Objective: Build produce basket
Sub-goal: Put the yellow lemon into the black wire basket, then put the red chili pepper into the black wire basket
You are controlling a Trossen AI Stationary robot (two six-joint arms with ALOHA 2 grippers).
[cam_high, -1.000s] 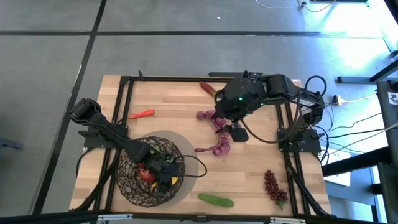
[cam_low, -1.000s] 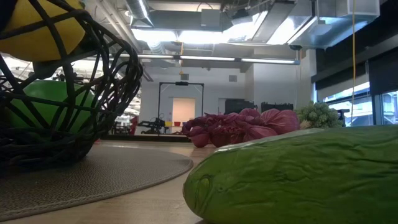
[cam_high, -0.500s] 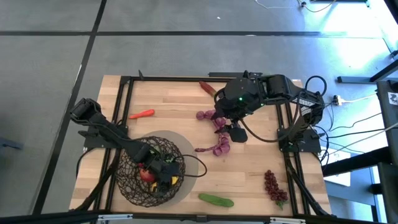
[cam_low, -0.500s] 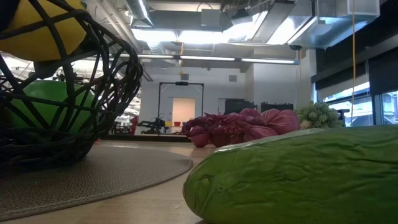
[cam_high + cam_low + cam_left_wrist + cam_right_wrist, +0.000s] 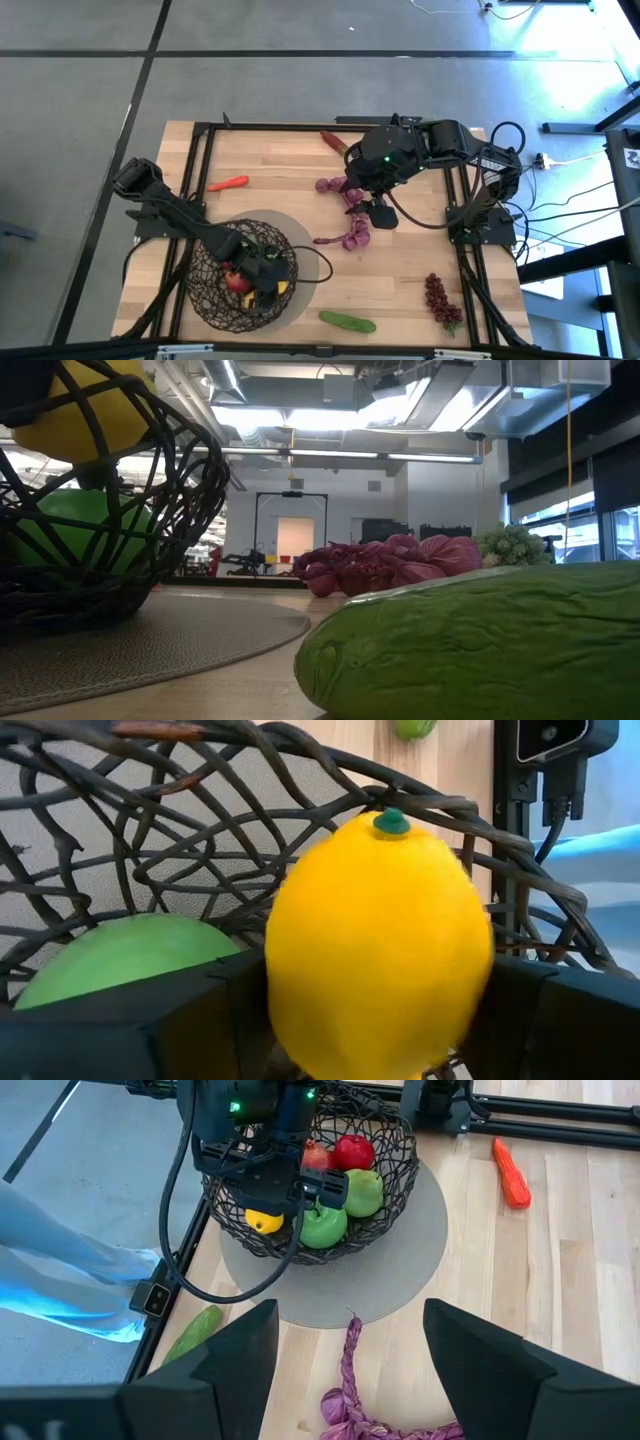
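The dark wire basket (image 5: 215,290) stands on a grey round mat (image 5: 303,243) at the near left. My left gripper (image 5: 380,1040) reaches down into it, with a yellow lemon (image 5: 380,940) between its fingers. Green apples (image 5: 322,1228) and a red apple (image 5: 352,1152) lie in the basket beside the lemon. My right gripper (image 5: 345,1350) hangs open high over the table's middle, above a purple bunch (image 5: 352,235), and touches nothing. My left gripper has the lemon's two long sides (image 5: 285,990) pinched between its two fingers (image 5: 235,1020). The fingers slant down into the basket from the table's left. The lemon's green-tipped end (image 5: 390,820) points away from the wrist. I cannot tell whether its underside rests on the wire.
Loose on the table are a green cucumber (image 5: 348,321) at the near edge, dark-red grapes (image 5: 440,298) at the near right, an orange-red carrot (image 5: 228,183) at the left and an orange-red piece (image 5: 333,140) at the far edge. A black frame (image 5: 195,180) borders the table.
In the low view the lemon has sunk a little inside the basket, and a dark part of my left gripper now shows above it. Both arms have stayed in place.
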